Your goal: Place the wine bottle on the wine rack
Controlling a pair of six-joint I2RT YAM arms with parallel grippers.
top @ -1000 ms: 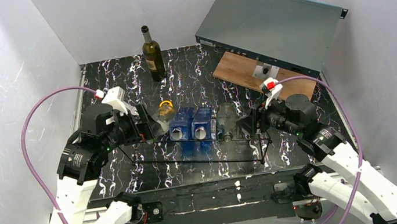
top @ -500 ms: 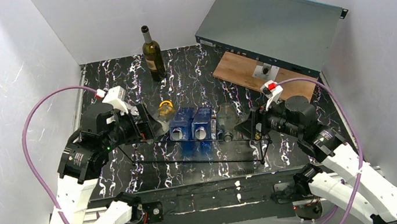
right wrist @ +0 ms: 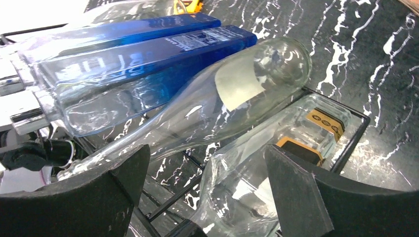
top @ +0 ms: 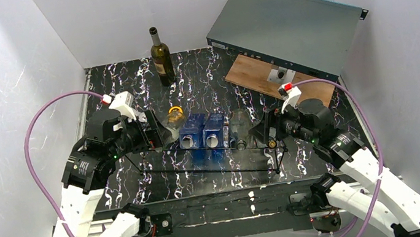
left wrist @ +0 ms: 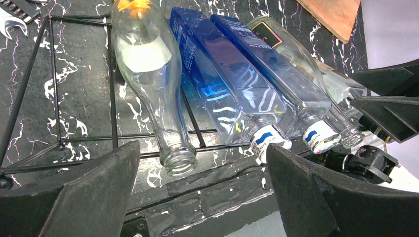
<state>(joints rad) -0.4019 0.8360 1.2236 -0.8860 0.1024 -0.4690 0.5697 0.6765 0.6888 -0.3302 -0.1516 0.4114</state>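
Note:
The dark green wine bottle [top: 161, 57] stands upright at the back of the table, far from both grippers. The black wire wine rack [top: 215, 171] lies across the middle. On it lie a clear bottle [left wrist: 148, 74] with something orange at its base, two blue bottles [left wrist: 217, 84], a round clear bottle [right wrist: 232, 94] and a square clear bottle [right wrist: 276, 163] with a yellow-and-black label. My left gripper [top: 157, 135] is open and empty at the rack's left end, also in its wrist view [left wrist: 202, 192]. My right gripper [top: 262, 131] is open at the rack's right end, its jaws either side of the square clear bottle [right wrist: 207, 192].
A grey rack-mount case [top: 284, 27] leans at the back right, with a wooden board [top: 257, 74] in front of it. A wrench [left wrist: 12, 22] lies left of the rack. White walls close in the left, back and right sides.
My right gripper has edged a little left toward the rack's right end. The left arm and the bottles have not moved.

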